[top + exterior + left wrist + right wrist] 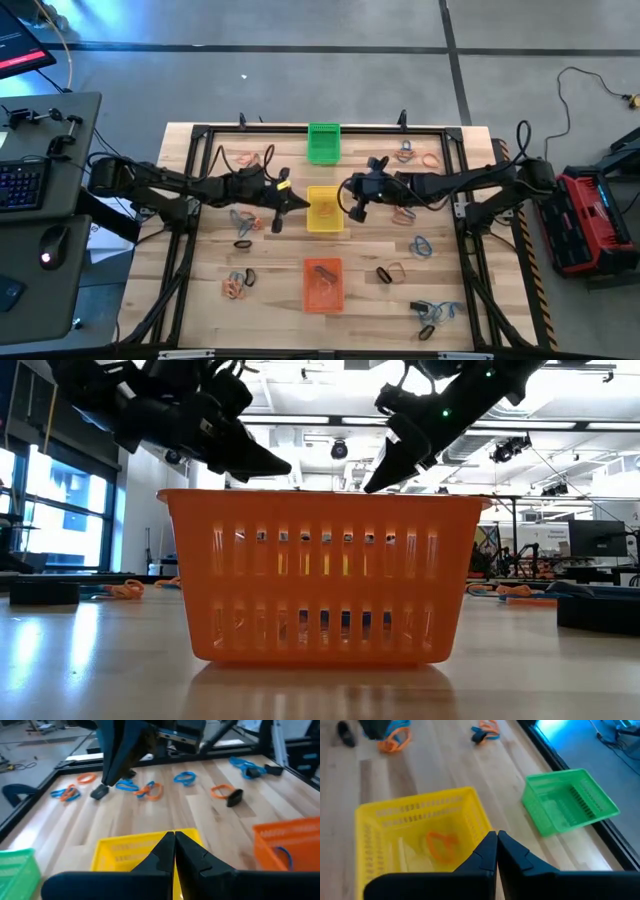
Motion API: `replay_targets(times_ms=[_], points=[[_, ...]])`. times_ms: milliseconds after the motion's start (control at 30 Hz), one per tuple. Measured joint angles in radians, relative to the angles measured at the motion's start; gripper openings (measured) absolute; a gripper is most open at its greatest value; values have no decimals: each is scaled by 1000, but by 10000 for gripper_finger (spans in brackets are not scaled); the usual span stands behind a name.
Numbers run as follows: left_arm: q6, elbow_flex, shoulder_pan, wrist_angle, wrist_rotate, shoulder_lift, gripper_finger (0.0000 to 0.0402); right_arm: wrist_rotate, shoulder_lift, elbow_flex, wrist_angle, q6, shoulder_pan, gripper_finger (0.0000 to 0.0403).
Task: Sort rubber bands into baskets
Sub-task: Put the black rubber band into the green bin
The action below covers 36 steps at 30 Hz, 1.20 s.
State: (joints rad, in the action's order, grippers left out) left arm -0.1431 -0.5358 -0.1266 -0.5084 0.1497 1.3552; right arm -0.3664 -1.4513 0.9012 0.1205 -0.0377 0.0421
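Rubber bands [241, 284] lie scattered over most of the wooden table [380, 310] — loose clusters toward its left and right edges and near its front corners, in black, orange and blue.

Largest of the working parts are the two arms, reaching in from the left and right edges to meet over the table's middle. The left gripper [293, 201] hangs just beside the yellow basket [324, 209], its claw pressed together on nothing visible. The right gripper [357, 209] hangs at the basket's other side, its claw likewise pressed together and empty.

Next in size, the three baskets stand in a line down the middle: the green basket [323, 142] near the far edge, the yellow one at the centre, the orange basket [322, 284] toward the front edge.

The bands themselves look light, soft and floppy. Lying flat on the wood, each probably needs a fingertip pinch on a single strand, best where a loop arches up or crosses another; tangled ones may come up together.

The right wrist view looks into the yellow basket, where one orange band [441, 845] rests on the floor. The left wrist view shows a blue band [284, 856] inside the orange basket. The low view, filled by the orange basket's slatted wall, shows both claws hanging above rim height — something the high view cannot tell.
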Motion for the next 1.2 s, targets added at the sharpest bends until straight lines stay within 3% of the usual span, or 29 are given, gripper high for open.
replay_targets(times_ms=[400, 567, 933, 1200], points=[[38, 0, -24, -68, -2, 0, 2, 1, 0, 0, -7, -50, 27, 0], [74, 0, -24, -73, -2, 0, 2, -8, 7, 0, 28, -16, -18, 0], [98, -1, -9, -73, -4, 0, 2, -132, 73, 0, 387, -115, -132, 0], [106, 0, -2, -76, -4, 0, 2, -156, 73, 0, 636, -268, -13, 1]])
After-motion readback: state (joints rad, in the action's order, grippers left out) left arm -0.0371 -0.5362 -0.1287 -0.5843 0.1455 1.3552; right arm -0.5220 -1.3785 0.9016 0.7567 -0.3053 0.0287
